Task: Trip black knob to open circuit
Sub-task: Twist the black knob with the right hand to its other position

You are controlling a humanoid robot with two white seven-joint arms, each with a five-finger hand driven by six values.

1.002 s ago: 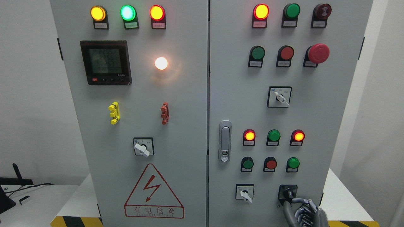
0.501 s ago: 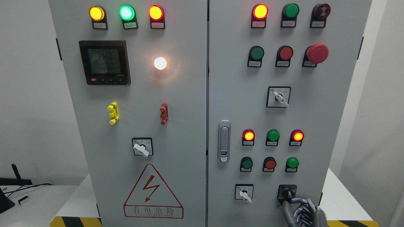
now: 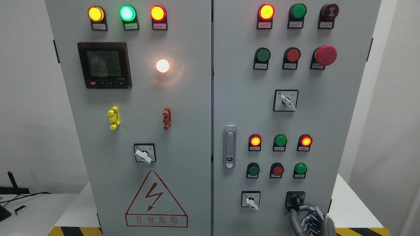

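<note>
The black knob [image 3: 295,200] sits on a black square plate at the bottom right of the grey cabinet's right door [image 3: 315,124]. My right hand [image 3: 299,209] comes up from the bottom edge just below and to the right of it. Its grey fingers [image 3: 306,208] curl in against the knob's lower right side, and the thumb [image 3: 292,220] rises from below. The lower part of the knob is hidden behind the fingers. No left arm shows.
A white selector switch [image 3: 250,200] is left of the knob, with green and red push buttons [image 3: 277,170] and lit red lamps [image 3: 255,141] above. A door latch [image 3: 229,147] is at the seam. A red mushroom button [image 3: 325,54] is at the upper right.
The whole cabinet has slid a little to the left in the picture. My right hand has stayed at the black knob throughout.
</note>
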